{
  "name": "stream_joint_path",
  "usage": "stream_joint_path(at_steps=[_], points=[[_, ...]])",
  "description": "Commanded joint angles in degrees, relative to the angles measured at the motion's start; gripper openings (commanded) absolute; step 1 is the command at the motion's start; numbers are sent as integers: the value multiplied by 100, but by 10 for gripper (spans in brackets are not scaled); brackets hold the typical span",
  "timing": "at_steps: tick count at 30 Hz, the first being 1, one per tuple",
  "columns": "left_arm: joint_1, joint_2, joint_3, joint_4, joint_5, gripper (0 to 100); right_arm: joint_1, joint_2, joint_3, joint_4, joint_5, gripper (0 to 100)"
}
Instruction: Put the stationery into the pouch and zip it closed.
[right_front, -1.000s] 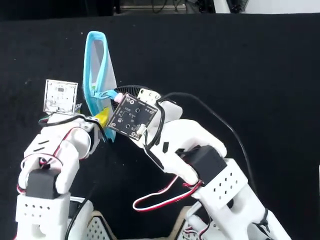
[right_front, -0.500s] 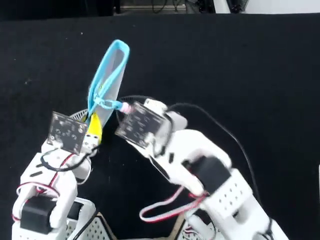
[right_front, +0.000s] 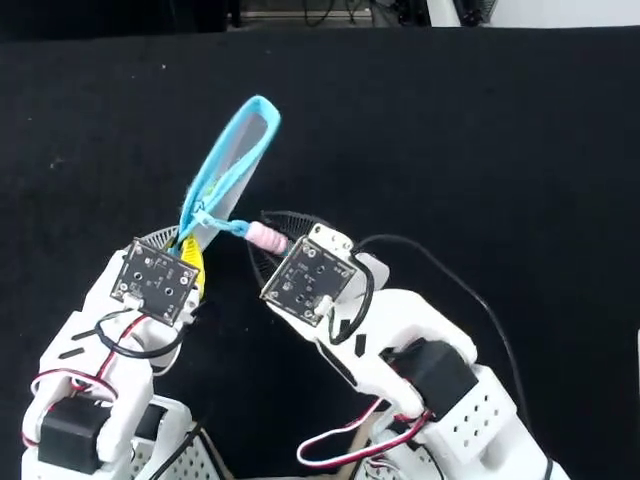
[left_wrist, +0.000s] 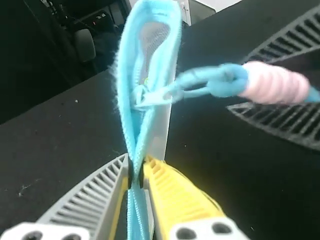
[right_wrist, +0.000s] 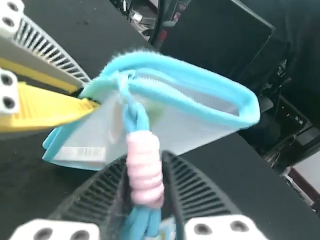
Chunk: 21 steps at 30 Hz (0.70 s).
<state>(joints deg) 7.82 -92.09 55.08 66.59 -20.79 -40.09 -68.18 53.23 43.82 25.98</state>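
The pouch is held up off the black table, left of centre. It slants from its near end up toward the far right, and its blue-edged mouth gapes in a loop at the far end. The left claw is clamped narrow on the pouch's near end, the blue edge pinched between its 2 fingers, 1 grey and 1 yellow. Just to the right, the right claw is slightly open around the pink pull. A short blue cord ties that pull to the zip slider on the pouch's edge.
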Motion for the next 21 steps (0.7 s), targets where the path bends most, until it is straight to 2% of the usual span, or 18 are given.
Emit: stream_joint_path(at_steps=[1, 9, 13, 21], points=[[13, -26, -92, 26, -9, 29, -255, -110, -163, -9, -35, 123], [31, -26, 180, 18, -9, 29, -325, -110, -40, -703, -44, 123], [31, -26, 312, 0, -9, 29, -325, -110, -48, -879, -466, 123], [31, -26, 286, 18, -9, 29, -325, -119, 171, -967, -545, 123]])
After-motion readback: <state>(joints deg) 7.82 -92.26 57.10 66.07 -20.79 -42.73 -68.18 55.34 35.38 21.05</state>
